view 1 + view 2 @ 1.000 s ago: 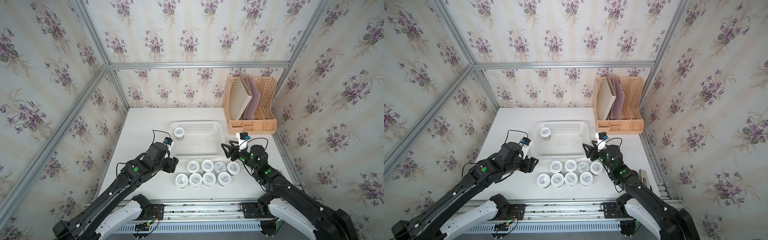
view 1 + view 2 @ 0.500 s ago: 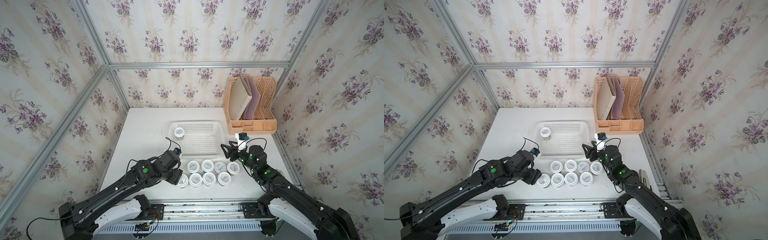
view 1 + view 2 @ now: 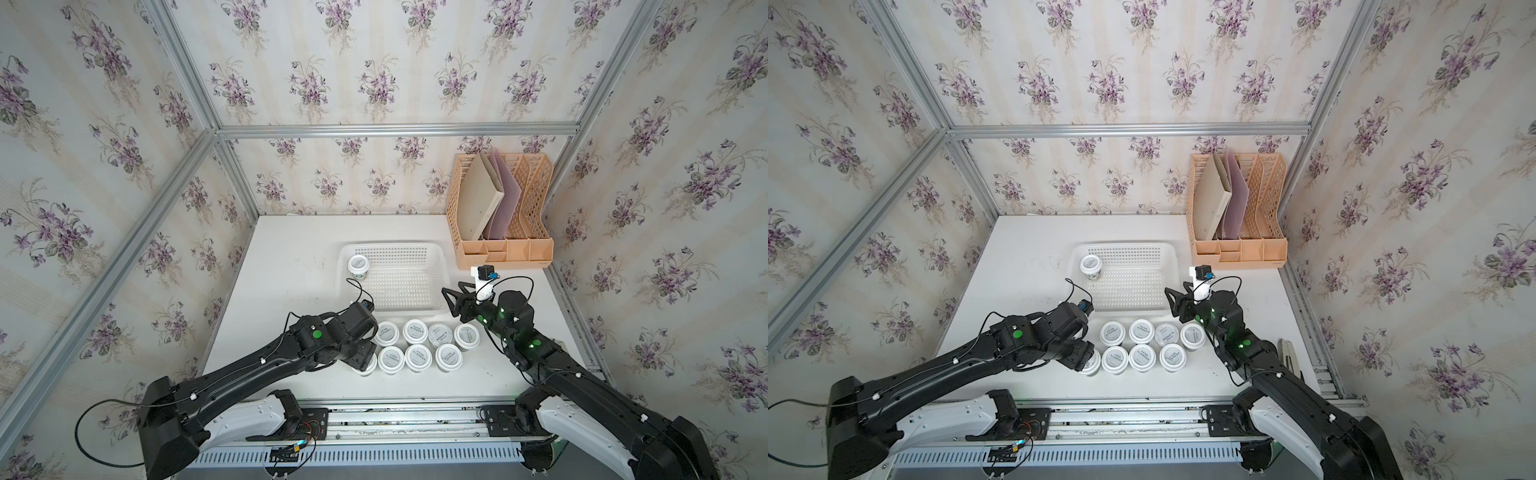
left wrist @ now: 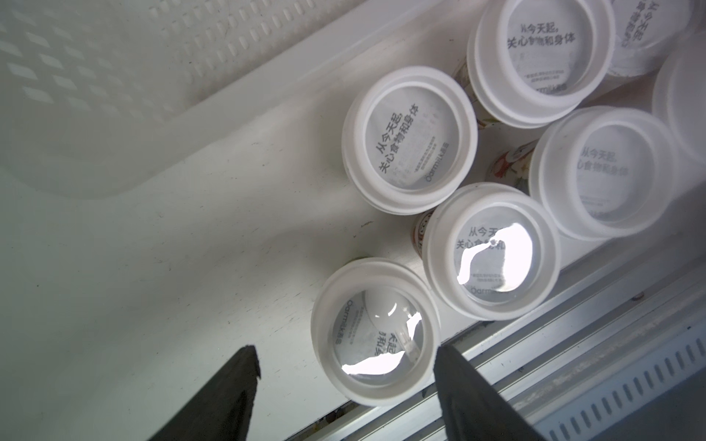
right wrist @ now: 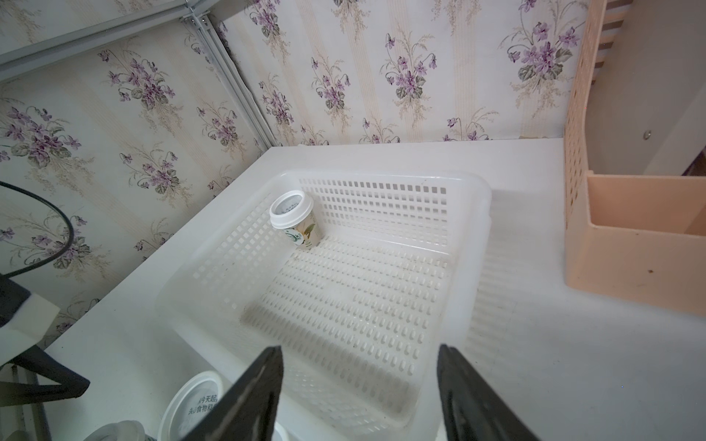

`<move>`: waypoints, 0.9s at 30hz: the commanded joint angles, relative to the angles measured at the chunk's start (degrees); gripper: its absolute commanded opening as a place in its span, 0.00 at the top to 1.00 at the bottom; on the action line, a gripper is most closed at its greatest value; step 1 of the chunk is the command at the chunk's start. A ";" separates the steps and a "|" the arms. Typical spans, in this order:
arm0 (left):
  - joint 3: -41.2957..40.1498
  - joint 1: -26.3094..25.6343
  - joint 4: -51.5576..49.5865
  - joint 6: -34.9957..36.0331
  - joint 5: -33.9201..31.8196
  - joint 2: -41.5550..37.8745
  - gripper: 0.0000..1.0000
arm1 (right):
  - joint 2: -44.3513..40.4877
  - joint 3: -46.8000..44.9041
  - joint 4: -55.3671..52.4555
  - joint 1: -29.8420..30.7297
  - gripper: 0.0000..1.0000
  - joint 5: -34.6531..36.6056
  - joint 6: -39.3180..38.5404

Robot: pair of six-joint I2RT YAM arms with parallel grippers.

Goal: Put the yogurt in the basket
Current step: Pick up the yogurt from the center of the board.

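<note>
One yogurt (image 3: 358,264) (image 3: 1091,263) (image 5: 292,214) stands upright in the far left corner of the white basket (image 3: 440,253) (image 3: 1169,249) (image 5: 485,198). Several more yogurt cups (image 3: 417,357) (image 3: 1142,357) stand in two rows on the table in front of the basket. My left gripper (image 3: 361,357) (image 3: 1084,357) (image 4: 345,353) hangs open over the leftmost front cup (image 4: 374,332). One finger is close by that cup's rim and the other stands well clear of it. My right gripper (image 3: 451,301) (image 3: 1173,301) (image 5: 358,350) is open and empty above the basket's near right corner.
A peach-orange file rack (image 3: 503,249) (image 3: 1237,249) (image 5: 642,248) holding folders stands at the back right, close to the basket. The table's front edge and metal rail (image 4: 573,362) run just in front of the front row of cups. Papered walls enclose the table on three sides.
My left arm has swung from beside the basket's near left corner toward the front and come down over the leftmost front cup, its jaws widening. The right arm has not moved.
</note>
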 commanded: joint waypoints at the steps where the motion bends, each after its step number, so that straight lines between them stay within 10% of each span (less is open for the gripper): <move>1: -0.32 -0.16 1.68 -0.38 0.72 1.27 0.24 | -0.28 0.36 -0.46 0.09 0.31 0.35 -0.51; 27: 0.27 -1.29 -0.91 -1.38 2.63 2.62 0.23 | 0.19 0.55 -0.60 0.09 0.31 0.35 -0.45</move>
